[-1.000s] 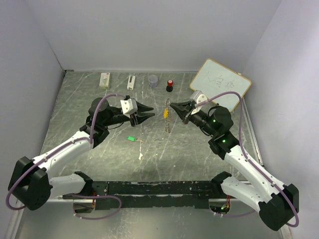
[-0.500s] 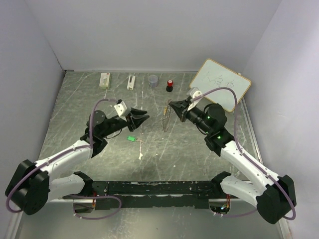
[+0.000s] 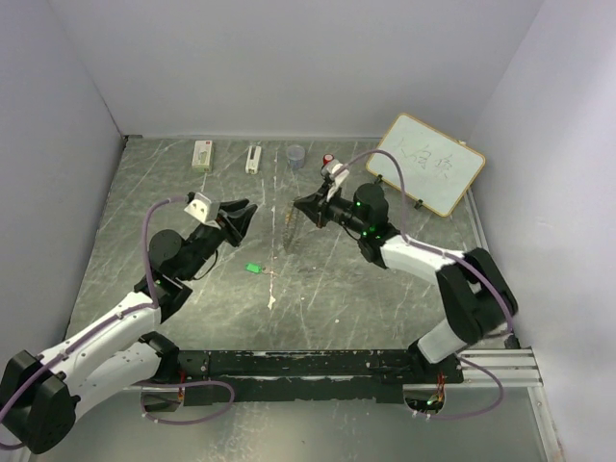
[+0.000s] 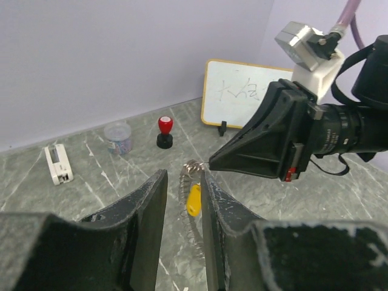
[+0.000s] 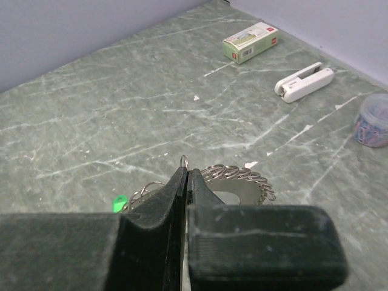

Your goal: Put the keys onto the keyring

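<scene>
Since the keyring [image 3: 289,231], pinched by the closed right fingers [image 5: 159,203] with the yellow key [image 4: 193,201] apparently hanging on it, has been swung leftward, only the green key [image 3: 253,268] on the table [image 3: 144,192] is left to be fetched by the slightly parted, empty left fingers [image 4: 145,206].

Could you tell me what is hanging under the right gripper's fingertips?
The keyring hangs from the shut right gripper, the yellow key dangling with it; the ring's lower end is hidden behind the right gripper's own fingers in its wrist view.
</scene>
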You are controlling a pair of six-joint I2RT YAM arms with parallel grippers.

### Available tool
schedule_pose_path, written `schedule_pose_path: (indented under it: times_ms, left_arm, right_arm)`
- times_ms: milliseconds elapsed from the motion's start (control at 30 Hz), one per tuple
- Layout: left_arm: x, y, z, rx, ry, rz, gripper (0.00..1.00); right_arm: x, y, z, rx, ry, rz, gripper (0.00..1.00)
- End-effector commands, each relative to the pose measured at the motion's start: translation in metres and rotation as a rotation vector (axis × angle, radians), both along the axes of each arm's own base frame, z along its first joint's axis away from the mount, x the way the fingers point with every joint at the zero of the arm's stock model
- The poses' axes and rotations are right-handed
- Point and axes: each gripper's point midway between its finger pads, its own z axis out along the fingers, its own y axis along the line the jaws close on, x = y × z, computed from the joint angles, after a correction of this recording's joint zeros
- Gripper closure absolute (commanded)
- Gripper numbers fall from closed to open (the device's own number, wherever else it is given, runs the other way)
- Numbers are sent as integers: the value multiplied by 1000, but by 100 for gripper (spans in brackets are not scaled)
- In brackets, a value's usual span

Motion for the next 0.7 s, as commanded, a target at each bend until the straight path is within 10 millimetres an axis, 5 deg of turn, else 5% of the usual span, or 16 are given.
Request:
schedule_pose_path:
  times_ms: [0,100,333,500,667]
  left_arm:
    - [6,10,-10,-4,38,54,61]
    - [7,8,-11,-1,43,45,61]
    - [11,3,-19,-12,50,30,62]
    - [13,-3,-24,-14,66,8,63]
    - [12,0,-22,-16,61,14,63]
  right_arm:
    - [14,19,43,147,-108,74,100]
    - [16,10,25,139,-62,42,100]
    - [13,-52,-33,62,97,-126,100]
    - [2,-92,-64,27,210,-283,73]
    - [-14,-125,-41,89,158,-445,55]
